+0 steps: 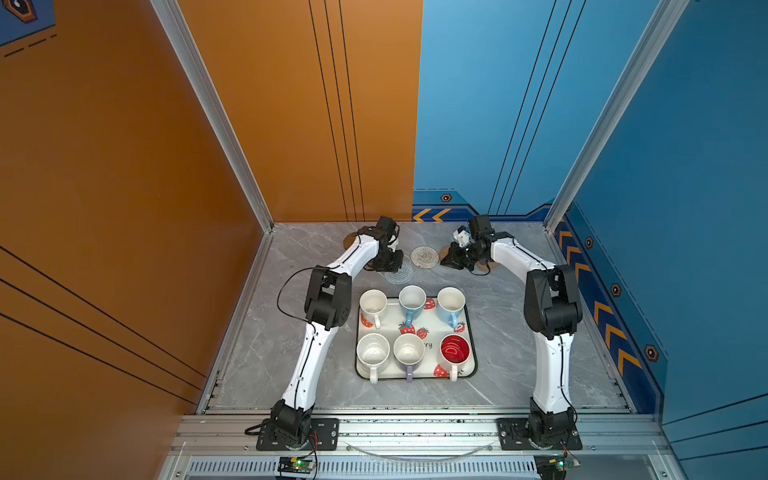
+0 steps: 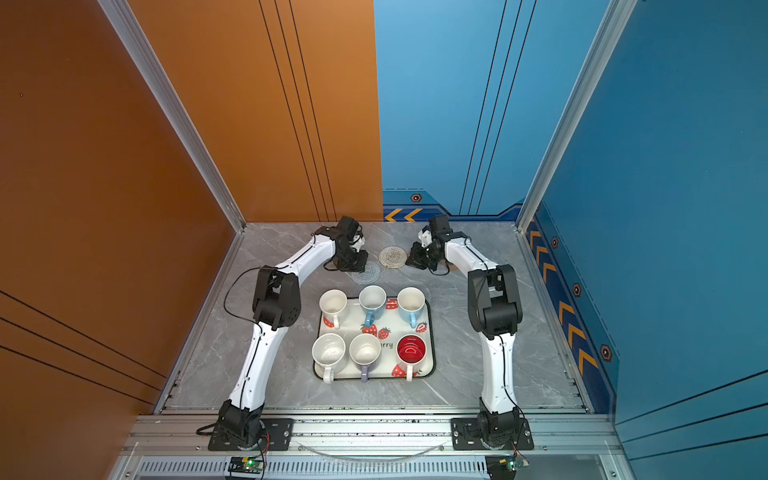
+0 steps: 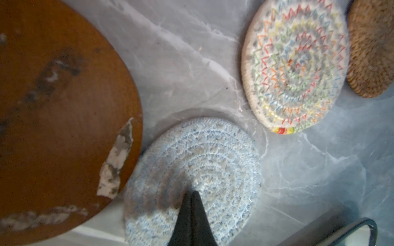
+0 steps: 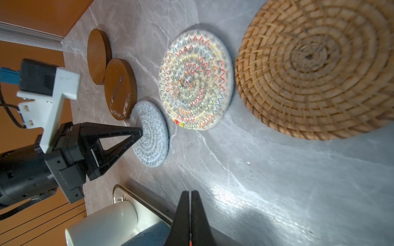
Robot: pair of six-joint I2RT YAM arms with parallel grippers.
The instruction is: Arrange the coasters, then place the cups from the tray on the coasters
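Six cups stand on the strawberry tray [image 1: 471, 332] in both top views: white [image 1: 372, 303], two light blue [image 1: 412, 299] [image 1: 451, 302], speckled [image 1: 372, 352], lavender [image 1: 408, 350] and red-inside [image 1: 454, 350]. Beyond the tray lie the coasters: grey woven [image 3: 213, 153], cream woven [image 3: 296, 64], rattan [image 4: 315, 68] and two brown discs [image 4: 99, 56] [image 4: 120, 89]. My left gripper [image 3: 191, 192] is shut, and its tips rest on top of the grey woven coaster [image 4: 152, 147]. My right gripper [image 4: 189, 192] is shut and holds nothing, above bare table between the rattan coaster and the tray.
The tray's far rim [image 4: 136, 196] and two cups, white [image 4: 106, 225] and blue [image 4: 149, 236], sit close to my right gripper. A tan edge [image 1: 494, 263] shows under the right forearm. Orange and blue walls close the back and sides.
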